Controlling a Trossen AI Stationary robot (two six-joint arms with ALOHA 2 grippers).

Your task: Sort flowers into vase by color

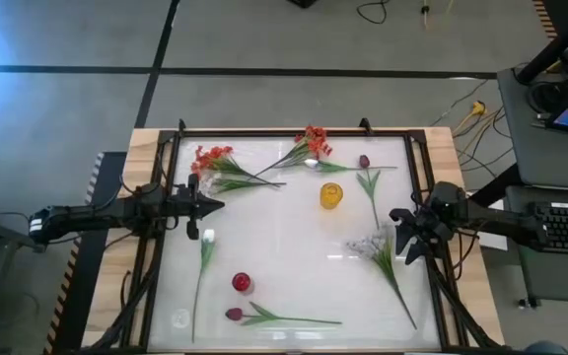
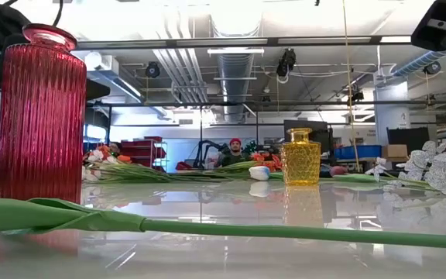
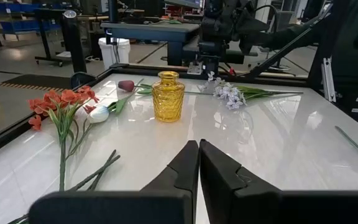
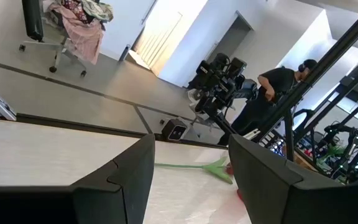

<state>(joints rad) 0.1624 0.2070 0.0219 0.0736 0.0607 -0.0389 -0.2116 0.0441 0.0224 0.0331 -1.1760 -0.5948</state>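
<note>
Flowers lie scattered flat on my glossy white table (image 1: 294, 237), none in a vase yet. High view: my left gripper (image 1: 208, 206) sits left of centre, fingers pressed together, holding nothing; the white rose (image 1: 208, 235) lies just below it, stem running down-frame. My right gripper (image 1: 403, 237) hovers at right edge, fingers spread, empty, w/ the whitish spray (image 1: 373, 244) right beside it. Orange-red clusters (image 1: 212, 158) upper left and top centre, maroon tulip (image 1: 364, 161) upper right, another tulip (image 1: 234, 314) bottom left. Yellow vase (image 1: 331, 195) centre, red vase (image 1: 242, 283) lower left.

Low view: red vase is tall, ribbed glass, upright at far left; yellow vase squat, faceted glass, mid-right. Long smooth plastic-looking stem (image 2: 285, 230) crosses the foreground.

Left wrist view: my dark fingers (image 3: 185, 168) closed, pointing at the yellow vase; orange cluster at left, petals prob. fabric.

Right wrist view: my two broad pads (image 4: 129, 174) apart, nothing between; a green stem (image 4: 191, 167) beyond, blossom hard to make out.

Risks, imo: thin stems on slick surface may slide or roll out of a pinch; narrow vase necks mean a floppy stem could miss or tip a light vase; a reach across centre could knock the yellow vase.
</note>
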